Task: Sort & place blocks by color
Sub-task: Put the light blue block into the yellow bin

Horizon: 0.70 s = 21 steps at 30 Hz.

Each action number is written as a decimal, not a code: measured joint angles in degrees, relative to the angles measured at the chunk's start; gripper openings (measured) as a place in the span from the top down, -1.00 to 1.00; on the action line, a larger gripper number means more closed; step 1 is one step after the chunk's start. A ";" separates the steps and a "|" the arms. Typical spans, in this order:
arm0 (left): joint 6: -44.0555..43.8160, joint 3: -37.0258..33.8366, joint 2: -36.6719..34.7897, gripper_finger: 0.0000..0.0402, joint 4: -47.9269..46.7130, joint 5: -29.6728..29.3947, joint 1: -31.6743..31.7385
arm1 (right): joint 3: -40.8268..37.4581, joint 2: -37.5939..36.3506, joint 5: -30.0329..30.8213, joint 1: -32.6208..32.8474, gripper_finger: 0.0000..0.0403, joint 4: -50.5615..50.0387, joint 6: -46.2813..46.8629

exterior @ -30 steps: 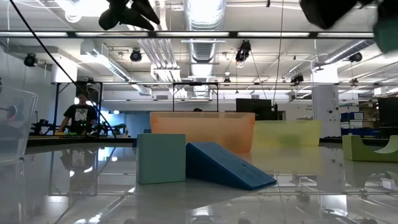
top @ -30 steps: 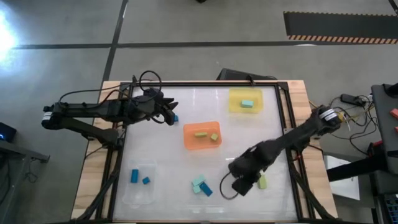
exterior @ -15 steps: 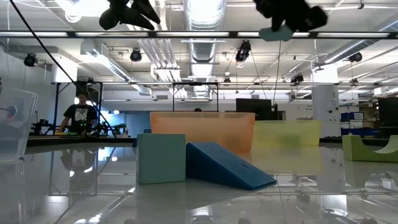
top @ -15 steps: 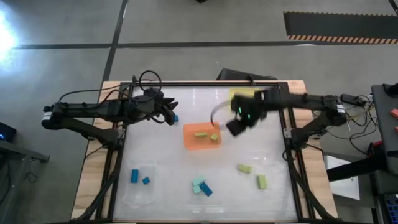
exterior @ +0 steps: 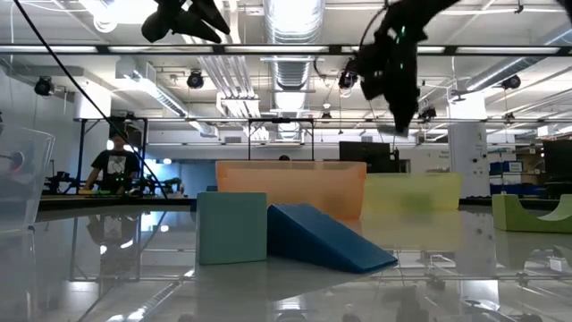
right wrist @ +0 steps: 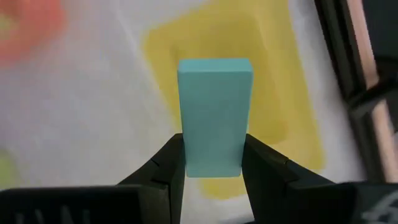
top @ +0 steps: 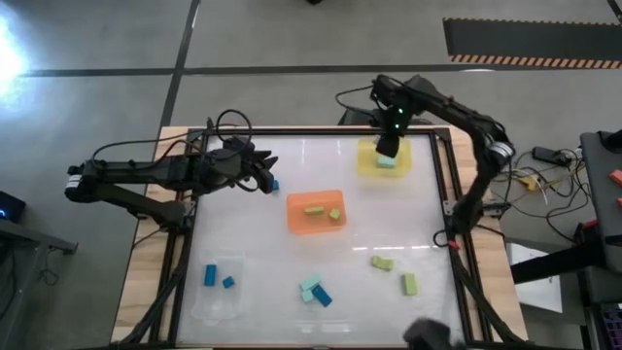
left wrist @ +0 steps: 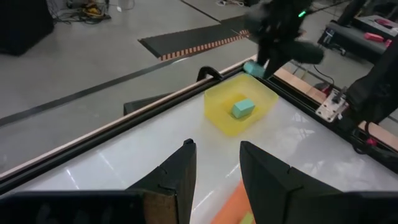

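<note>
My right gripper (top: 387, 151) hovers over the yellow tray (top: 365, 161) at the table's far right, shut on a light teal block (right wrist: 214, 106). A second teal block (top: 388, 163) lies flat in that tray. My left gripper (top: 262, 179) waits open at the far left, with a dark blue block (top: 274, 183) right by its fingertips. The orange tray (top: 296, 220) in the middle holds two yellow-green blocks (top: 313, 208). Two blue blocks (top: 210, 275) lie in the clear tray (top: 233, 301). A teal and a blue block (top: 314, 291) and two yellow-green ones (top: 382, 262) lie loose on the table. My right gripper pinches the teal block between its two fingers (right wrist: 171, 155), one on each long side, near the block's rear end (right wrist: 211, 163). The fingers point down from above, with the block's length along them and its free end past the fingertips. It hangs clear above the yellow tray.
The raised black frame (top: 442, 194) borders the white table top. Bare table lies between the orange tray and the yellow tray. In the low view a teal block (exterior: 231, 228) and a blue wedge-like block (exterior: 326, 240) stand close to the camera. A person (exterior: 114, 161) stands far behind.
My right gripper has swung from the table's near right, past the orange tray, toward the far edge and now stands over the yellow tray, carrying the teal block with it. My left arm has kept still.
</note>
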 joint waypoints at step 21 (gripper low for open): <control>0.02 -0.04 0.02 0.47 0.09 -0.88 1.18 | -0.04 15.33 10.07 -6.47 0.44 3.48 -18.27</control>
